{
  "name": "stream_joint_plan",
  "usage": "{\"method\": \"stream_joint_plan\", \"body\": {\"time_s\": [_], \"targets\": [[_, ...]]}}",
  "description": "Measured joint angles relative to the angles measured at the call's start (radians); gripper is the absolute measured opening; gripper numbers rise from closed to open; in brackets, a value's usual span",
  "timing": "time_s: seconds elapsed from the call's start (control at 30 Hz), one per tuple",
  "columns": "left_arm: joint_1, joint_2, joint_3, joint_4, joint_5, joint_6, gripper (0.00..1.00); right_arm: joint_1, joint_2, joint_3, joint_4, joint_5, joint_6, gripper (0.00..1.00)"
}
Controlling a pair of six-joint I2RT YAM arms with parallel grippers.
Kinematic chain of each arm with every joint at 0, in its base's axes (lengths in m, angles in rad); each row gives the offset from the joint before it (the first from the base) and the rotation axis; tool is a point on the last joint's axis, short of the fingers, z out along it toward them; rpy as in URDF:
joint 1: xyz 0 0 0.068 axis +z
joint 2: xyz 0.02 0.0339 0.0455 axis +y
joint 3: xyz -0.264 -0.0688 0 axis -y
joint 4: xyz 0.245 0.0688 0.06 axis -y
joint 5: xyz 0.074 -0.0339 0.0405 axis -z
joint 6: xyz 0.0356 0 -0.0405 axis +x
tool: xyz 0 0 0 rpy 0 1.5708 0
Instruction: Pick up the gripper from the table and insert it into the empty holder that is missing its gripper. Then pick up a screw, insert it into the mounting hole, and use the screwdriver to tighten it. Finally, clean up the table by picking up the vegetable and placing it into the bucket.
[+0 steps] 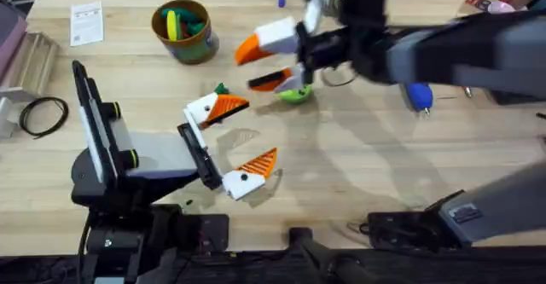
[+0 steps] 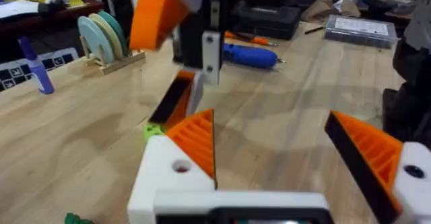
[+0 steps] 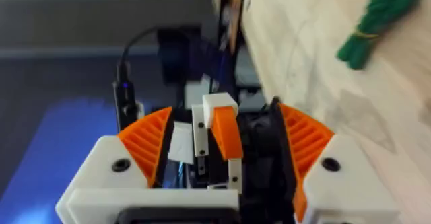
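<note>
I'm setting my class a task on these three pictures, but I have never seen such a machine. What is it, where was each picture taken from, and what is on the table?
These are two robot arms at a wooden table. Each ends in a gripper, a claw of two white fingers with orange pads.

One picture looks down from above, and the arms' bases are at its bottom edge. The other two come from a camera on each wrist and look out past that arm's own fingers.

The left gripper is open and empty. The right gripper reaches across the middle with its fingers apart. A small white-and-orange piece shows between them, but it is part of the left gripper.

On the table are a round bucket, a blue screwdriver, a lime-green disc and a dark-green toy vegetable.
</note>
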Motion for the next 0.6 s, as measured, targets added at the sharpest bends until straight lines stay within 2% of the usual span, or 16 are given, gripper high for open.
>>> {"method": "stream_joint_plan", "body": {"time_s": [0.17, 0.3, 0.4, 0.6], "targets": [[0.000, 0.000, 0.000, 0.000, 0.000, 0.000, 0.987, -0.112, -0.169, 0.078, -0.564, 0.174, -0.303, 0.854], [0.000, 0.000, 0.000, 0.000, 0.000, 0.000, 0.986, -0.142, -0.247, 0.184, -0.945, 0.406, -0.523, 0.855], [0.000, 0.000, 0.000, 0.000, 0.000, 0.000, 0.986, -0.127, -0.254, 0.287, -1.122, 0.574, -0.645, 0.855], [0.000, 0.000, 0.000, 0.000, 0.000, 0.000, 0.985, -0.031, -0.218, 0.470, -1.332, 0.922, -0.775, 0.861]]}}
